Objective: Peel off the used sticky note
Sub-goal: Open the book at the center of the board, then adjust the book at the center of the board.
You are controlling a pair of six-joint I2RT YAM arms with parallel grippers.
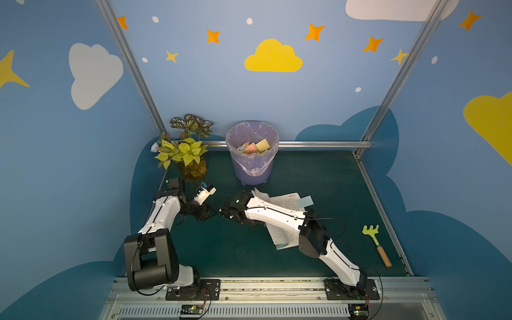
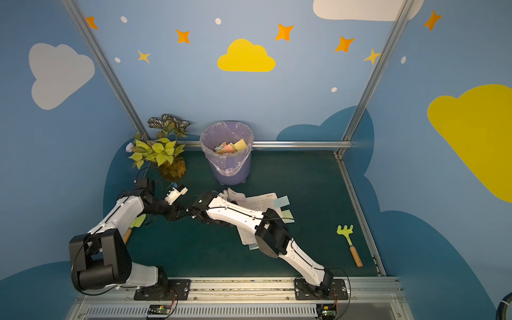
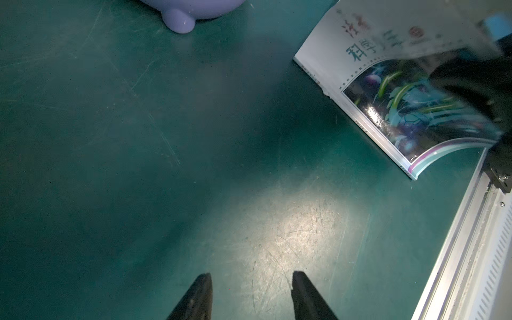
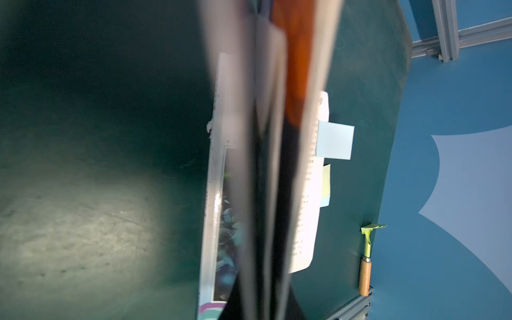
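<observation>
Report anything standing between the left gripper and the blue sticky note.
The left gripper hangs open on the cover side of the book. The blue sticky note juts from the opposite page edge, so the raised pages and the right gripper shut on them stand between.

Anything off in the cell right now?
The book has pages standing fanned upright rather than lying flat, apparently pinched by the shut right gripper. A spot along its spine looks torn in the left wrist view. Nothing looks spilled.
</observation>
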